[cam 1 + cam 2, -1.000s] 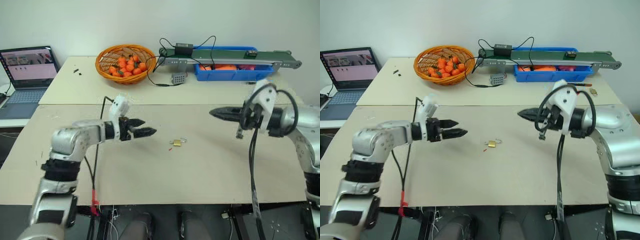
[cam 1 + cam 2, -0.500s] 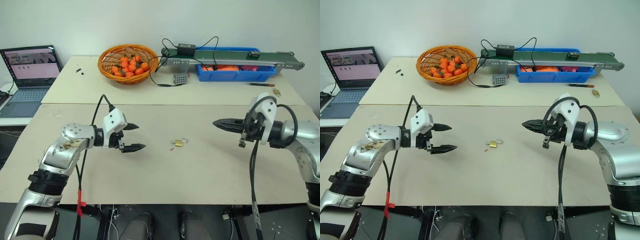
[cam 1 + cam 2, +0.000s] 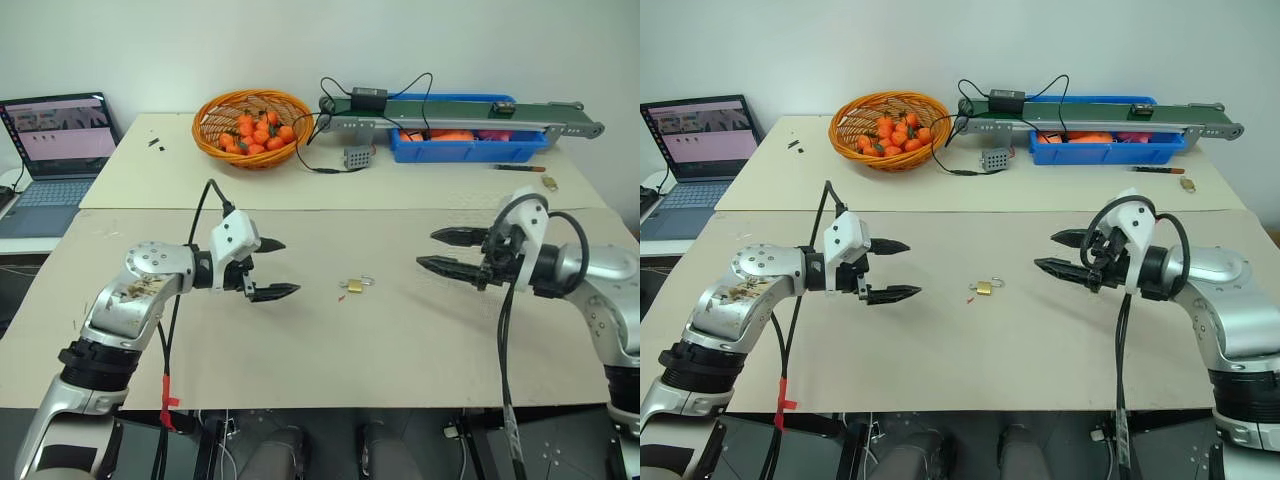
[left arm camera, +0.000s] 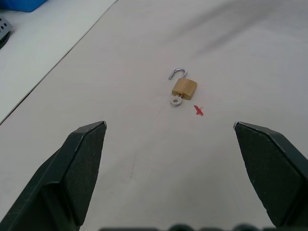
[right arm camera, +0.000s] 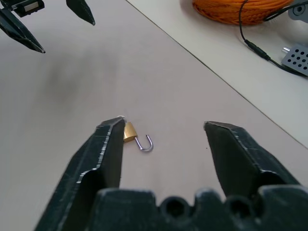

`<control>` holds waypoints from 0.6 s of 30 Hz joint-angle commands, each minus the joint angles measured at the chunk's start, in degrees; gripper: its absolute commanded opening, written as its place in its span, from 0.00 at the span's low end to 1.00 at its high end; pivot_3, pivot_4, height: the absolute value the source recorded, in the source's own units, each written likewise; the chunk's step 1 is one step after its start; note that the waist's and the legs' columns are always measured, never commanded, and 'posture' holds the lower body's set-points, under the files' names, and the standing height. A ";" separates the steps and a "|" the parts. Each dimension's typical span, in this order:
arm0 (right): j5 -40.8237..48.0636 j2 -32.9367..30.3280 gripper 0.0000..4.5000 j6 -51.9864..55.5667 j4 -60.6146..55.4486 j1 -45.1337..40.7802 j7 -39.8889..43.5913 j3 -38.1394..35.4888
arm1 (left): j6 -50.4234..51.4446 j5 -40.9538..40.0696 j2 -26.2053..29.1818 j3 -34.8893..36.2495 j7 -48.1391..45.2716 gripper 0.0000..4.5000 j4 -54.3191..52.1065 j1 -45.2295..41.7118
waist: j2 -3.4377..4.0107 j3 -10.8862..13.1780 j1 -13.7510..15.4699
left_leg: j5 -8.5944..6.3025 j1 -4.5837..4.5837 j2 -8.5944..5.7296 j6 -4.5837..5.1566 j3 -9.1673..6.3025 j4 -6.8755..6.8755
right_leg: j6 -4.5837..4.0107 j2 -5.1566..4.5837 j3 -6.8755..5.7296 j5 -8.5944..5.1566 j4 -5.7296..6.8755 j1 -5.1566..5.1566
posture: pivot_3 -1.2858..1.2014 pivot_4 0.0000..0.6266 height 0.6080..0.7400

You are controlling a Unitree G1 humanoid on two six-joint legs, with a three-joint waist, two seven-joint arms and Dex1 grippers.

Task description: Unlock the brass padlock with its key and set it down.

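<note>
Both pincers hovering apart over the table, padlock lying between them.

The brass padlock (image 4: 184, 87) is resting on the table (image 3: 400, 340), shackle swung open, the key (image 4: 176, 100) sticking out of its base. The left pincer (image 3: 272, 268) and right pincer (image 3: 445, 250) are both pointing inward toward it, fingers spread wide, gripping nothing.

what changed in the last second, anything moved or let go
The right gripper, shut a second ago, has opened its fingers; nothing was in it then. The left gripper rolled, so its open fingers now sit side by side. The brass padlock, shackle open with the key at its base, stayed put on the table between both grippers.
</note>
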 commanded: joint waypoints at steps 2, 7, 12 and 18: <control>-4.34 -1.92 0.99 -6.56 -2.17 -0.10 1.63 1.71 | 3.62 -3.24 1.05 1.69 -2.09 1.00 -2.96 -2.43 | 0.00 0.00 -0.02 | 0.00 0.01 0.00 0.00 0.03 0.01 | 0.00 0.00 -0.08 0.00 0.01 0.00 | 0.52 0.24 1.00; -6.95 -1.89 0.99 -10.15 -1.60 -1.18 2.28 3.19 | 6.02 -4.35 1.73 1.82 -3.03 1.00 -3.68 -3.08 | 0.00 0.00 -0.15 | 0.00 0.04 0.03 0.00 0.10 0.02 | 0.00 0.02 -0.07 0.00 0.04 0.01 | 0.52 0.24 1.00; -7.18 -2.14 0.99 -10.31 -1.33 -1.72 3.03 3.70 | 5.73 -3.96 2.09 1.74 -3.15 1.00 -3.26 -3.14 | 0.00 0.00 -0.06 | 0.00 0.05 0.03 0.00 0.11 0.02 | 0.00 0.02 -0.06 0.00 0.04 0.01 | 0.52 0.24 1.00; -7.31 -2.24 0.99 -10.33 -0.97 -2.09 4.08 3.49 | 6.33 -3.91 2.63 1.40 -3.37 1.00 -2.98 -3.03 | 0.00 0.00 -0.02 | 0.00 0.04 0.03 0.00 0.11 0.02 | 0.00 0.02 -0.07 0.00 0.03 0.01 | 0.52 0.24 1.00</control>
